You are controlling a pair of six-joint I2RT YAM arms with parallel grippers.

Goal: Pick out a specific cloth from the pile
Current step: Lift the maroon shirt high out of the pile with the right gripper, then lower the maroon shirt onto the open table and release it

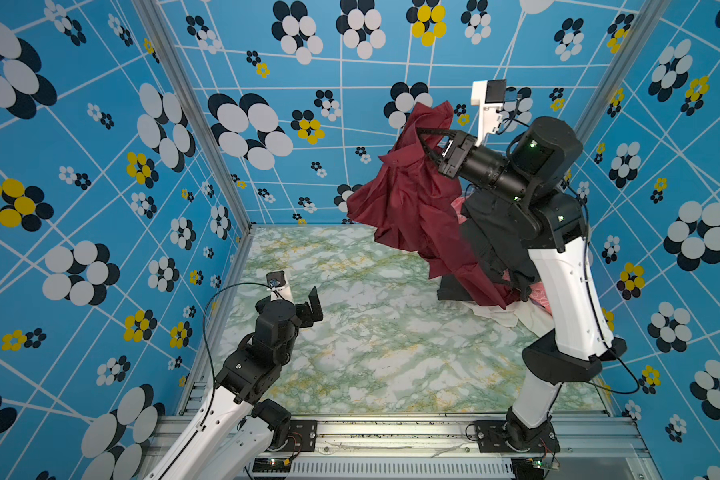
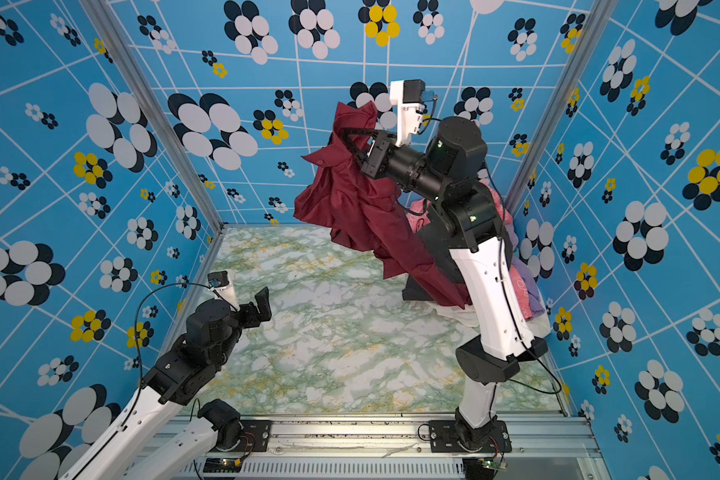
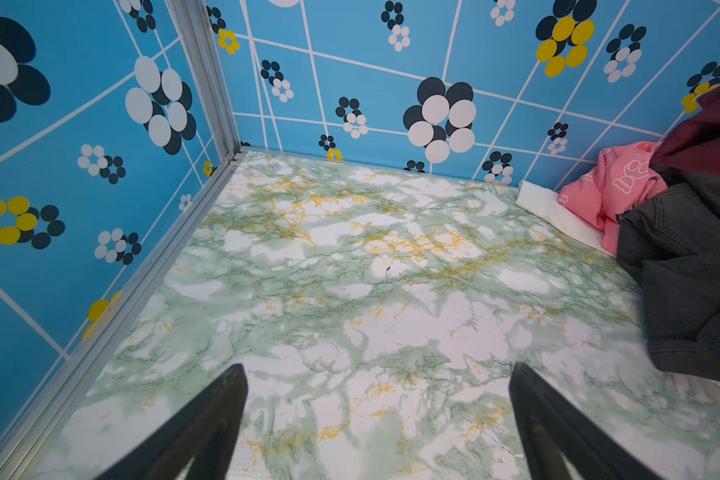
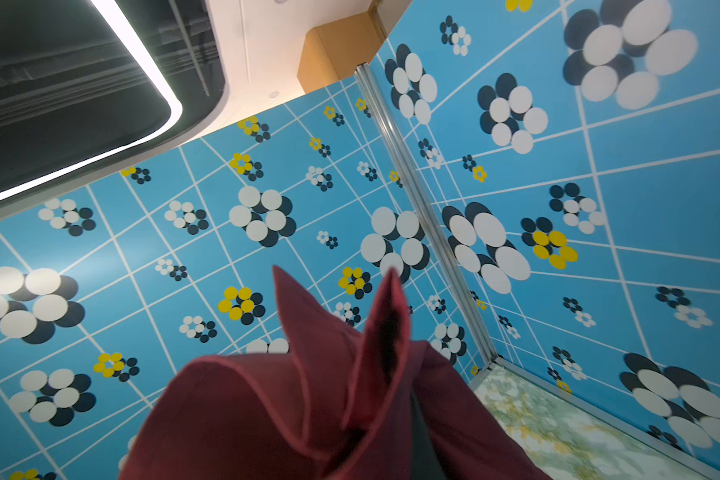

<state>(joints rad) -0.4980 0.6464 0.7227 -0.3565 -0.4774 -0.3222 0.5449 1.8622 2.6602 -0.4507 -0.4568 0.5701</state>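
The cloth [image 1: 408,199] is pinched at a fold near its collar by the right gripper [image 1: 420,134], jaws pressed together, and hangs high above the table [image 1: 350,340], its lower end reaching down to the pile [image 1: 491,249] in the far right corner. Thin, limp, faintly shiny maroon shirting, it looks light and slippery, so the thicker collar seam seems the surest hold. The left gripper [image 3: 378,368] is spread and empty.

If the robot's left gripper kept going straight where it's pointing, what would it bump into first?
Probably the bare marble table. The open left gripper tilts down toward it, and the pile lies off to the side of that line. How soon it would touch is hard to judge.
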